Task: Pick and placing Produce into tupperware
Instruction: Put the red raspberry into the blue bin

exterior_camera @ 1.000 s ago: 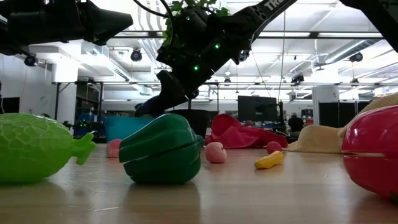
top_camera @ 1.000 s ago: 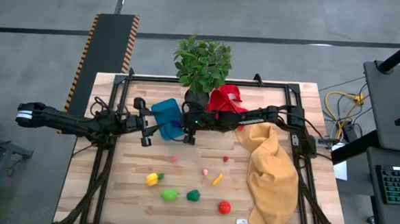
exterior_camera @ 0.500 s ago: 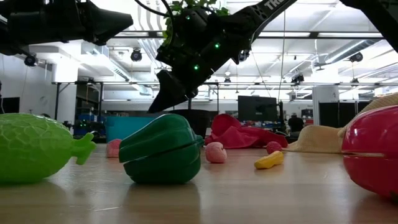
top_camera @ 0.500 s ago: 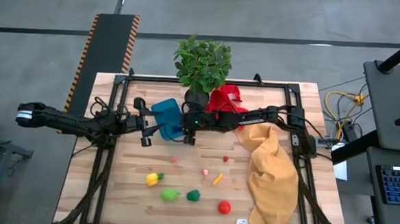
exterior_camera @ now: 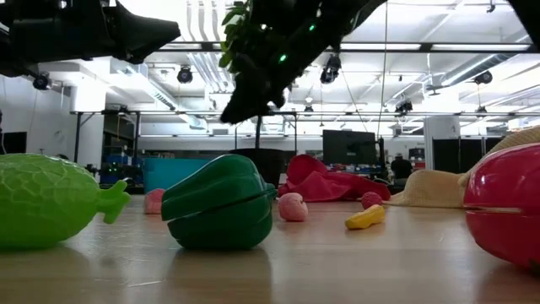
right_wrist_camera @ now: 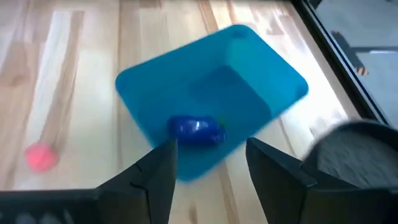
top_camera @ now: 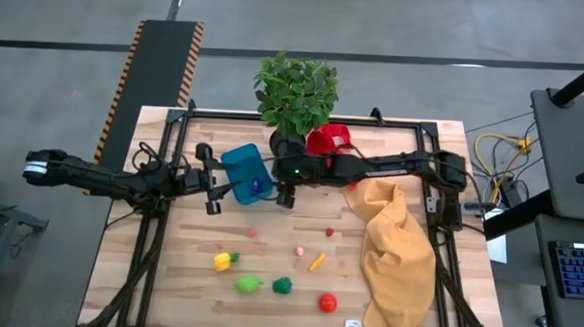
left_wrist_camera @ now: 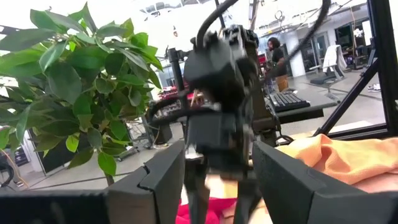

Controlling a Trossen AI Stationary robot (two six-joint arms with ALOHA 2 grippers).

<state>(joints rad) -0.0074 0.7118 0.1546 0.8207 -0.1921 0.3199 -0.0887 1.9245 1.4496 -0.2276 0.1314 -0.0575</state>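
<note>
Overhead, L to R on a wooden worktop (top_camera: 186, 278). The left gripper (top_camera: 211, 184) hung at the left-centre, arm reaching in from the L edge; jaws apart, nothing between them. Just R of it sat the tub (top_camera: 245, 173), blue, tilted on the diagonal, w/ a dark blue piece (right_wrist_camera: 197, 131) lying inside near one wall. The right gripper (top_camera: 285, 194) hovered just beside the tub's R edge, arm stretching in from the R side; jaws apart, holding nothing.

Behind the tub stood a potted plant (top_camera: 296, 94), w/ a red cloth (top_camera: 327, 140) next to it. Rest of the produce lay loose in front, well apart from the tub: a pink piece (top_camera: 253, 233), a yellow piece (top_camera: 224, 262), a light green piece (top_camera: 248, 283), a dark green pepper (top_camera: 283, 284), another pink piece (top_camera: 299, 251), a small yellow-orange piece (top_camera: 317, 262), a small red piece (top_camera: 329, 232) and a bigger red one (top_camera: 327, 303). At the R, a tan cloth (top_camera: 397, 259) draped over the worktop's front-R area.
</note>
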